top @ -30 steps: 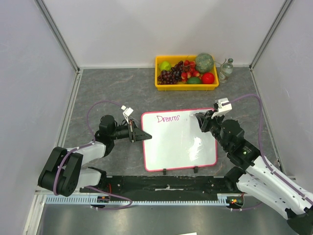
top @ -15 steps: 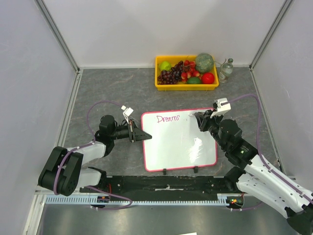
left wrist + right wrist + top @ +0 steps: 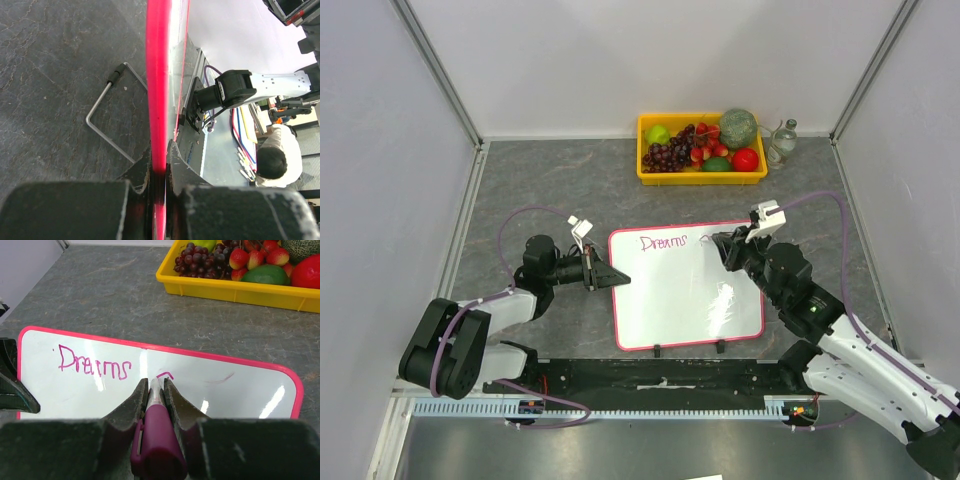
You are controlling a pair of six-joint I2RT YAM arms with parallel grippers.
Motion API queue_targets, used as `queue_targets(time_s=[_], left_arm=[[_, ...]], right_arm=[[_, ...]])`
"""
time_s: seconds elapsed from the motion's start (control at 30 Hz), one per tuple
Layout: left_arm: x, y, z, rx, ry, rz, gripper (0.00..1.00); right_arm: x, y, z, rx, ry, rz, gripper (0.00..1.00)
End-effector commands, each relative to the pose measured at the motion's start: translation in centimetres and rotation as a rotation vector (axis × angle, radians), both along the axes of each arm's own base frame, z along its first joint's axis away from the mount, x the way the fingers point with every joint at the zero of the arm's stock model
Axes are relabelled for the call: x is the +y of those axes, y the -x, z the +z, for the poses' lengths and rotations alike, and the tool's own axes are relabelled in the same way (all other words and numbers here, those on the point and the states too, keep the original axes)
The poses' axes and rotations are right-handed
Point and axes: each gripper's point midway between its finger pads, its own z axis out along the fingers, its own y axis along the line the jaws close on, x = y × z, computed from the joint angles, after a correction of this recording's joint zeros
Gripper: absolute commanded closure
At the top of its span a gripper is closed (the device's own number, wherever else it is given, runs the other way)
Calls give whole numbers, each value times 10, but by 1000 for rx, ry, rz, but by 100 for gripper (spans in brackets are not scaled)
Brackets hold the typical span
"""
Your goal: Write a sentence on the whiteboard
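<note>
Magenta marker [image 3: 158, 432] is pinched by the right gripper [image 3: 154, 386], tip on the whiteboard [image 3: 240, 395] just ahead, past the sentence [image 3: 93, 363]; the rim is clamped by the left gripper [image 3: 159, 159]; second word judged begun, rightward strokes required.

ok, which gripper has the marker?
The right gripper: shut on the magenta marker, tip at the whiteboard. The left gripper only clamps the whiteboard's red rim.
</note>
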Motion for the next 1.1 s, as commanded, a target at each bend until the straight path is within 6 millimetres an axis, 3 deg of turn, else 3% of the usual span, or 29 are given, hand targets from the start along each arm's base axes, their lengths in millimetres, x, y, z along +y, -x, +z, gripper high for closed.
queue_targets(time_s=[0.0, 0.43, 0.67, 1.07], left_arm=[[7, -4, -28, -62, -89, 34, 98], [7, -5, -29, -56, -90, 36, 98], [7, -4, -30, -53, -92, 35, 98], [7, -4, -30, -53, -89, 33, 98]], right_arm=[[-1, 4, -13, 44, 39, 10, 100], [-14, 7, -15, 39, 50, -39, 100], [-23, 1, -5, 13, 33, -101, 100], [-17, -8, 13, -22, 0, -109, 100]])
